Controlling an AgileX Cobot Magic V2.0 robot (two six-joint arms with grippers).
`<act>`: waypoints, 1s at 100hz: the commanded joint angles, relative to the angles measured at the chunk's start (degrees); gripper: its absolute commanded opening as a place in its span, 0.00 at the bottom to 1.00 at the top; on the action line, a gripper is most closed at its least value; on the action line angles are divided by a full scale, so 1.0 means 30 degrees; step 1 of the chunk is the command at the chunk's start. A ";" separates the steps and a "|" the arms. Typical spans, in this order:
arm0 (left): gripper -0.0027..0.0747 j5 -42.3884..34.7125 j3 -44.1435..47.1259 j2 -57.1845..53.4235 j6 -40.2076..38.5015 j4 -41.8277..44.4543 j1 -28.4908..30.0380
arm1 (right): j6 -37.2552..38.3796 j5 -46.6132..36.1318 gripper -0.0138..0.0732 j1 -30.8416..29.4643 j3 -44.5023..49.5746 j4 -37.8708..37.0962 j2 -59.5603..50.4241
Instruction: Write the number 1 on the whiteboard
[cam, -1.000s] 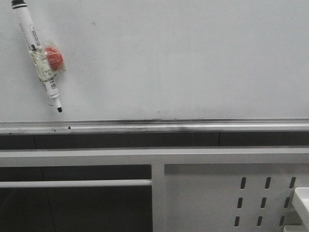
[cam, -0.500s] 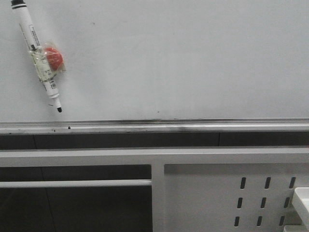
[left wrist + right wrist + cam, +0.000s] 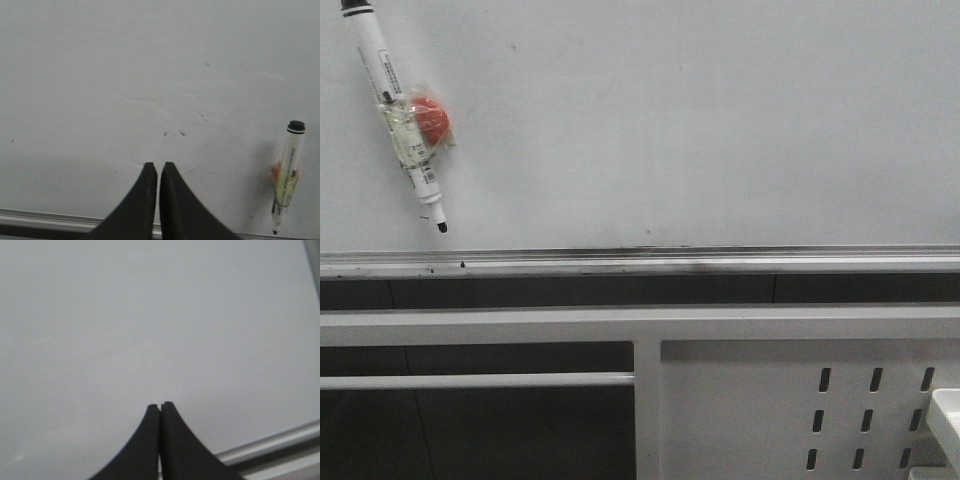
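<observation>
The whiteboard [image 3: 700, 120] fills the upper half of the front view, with a silver rail [image 3: 720, 262] along its lower edge. A white marker [image 3: 395, 100] with a black tip hangs tilted at the board's upper left, taped beside a red round magnet [image 3: 432, 118]. No number 1 shows on the board. Neither gripper appears in the front view. In the left wrist view my left gripper [image 3: 159, 165] is shut and empty, facing the board, and the marker [image 3: 287, 175] is off to one side of it. My right gripper [image 3: 160, 405] is shut and empty before bare whiteboard [image 3: 150, 305].
A white metal frame with slotted holes [image 3: 740, 400] runs below the rail. The corner of a white tray-like object [image 3: 945, 415] shows at the lower right. Small dark specks [image 3: 172, 133] mark the board ahead of the left gripper.
</observation>
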 commanded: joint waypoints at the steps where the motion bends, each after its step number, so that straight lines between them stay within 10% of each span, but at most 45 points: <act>1: 0.01 -0.0251 -0.2264 0.1512 0.0000 -0.0265 -0.0015 | -0.2112 0.1001 0.08 -0.0064 -0.2112 -0.0141 0.0812; 35: 0.05 -0.4905 -0.3207 0.3993 0.0000 -0.0592 -0.0125 | -0.2648 0.2365 0.08 -0.0064 -0.2442 0.0762 0.2380; 61: 0.61 -0.5729 -0.3207 0.6127 0.0000 -0.1348 -0.0627 | -0.5188 0.3261 0.08 0.0807 -0.3096 0.0946 0.3277; 100: 0.50 -0.5478 -0.2654 1.0472 0.0000 -0.1419 -0.4269 | -0.6432 0.4429 0.08 0.0952 -0.3131 0.4562 0.4232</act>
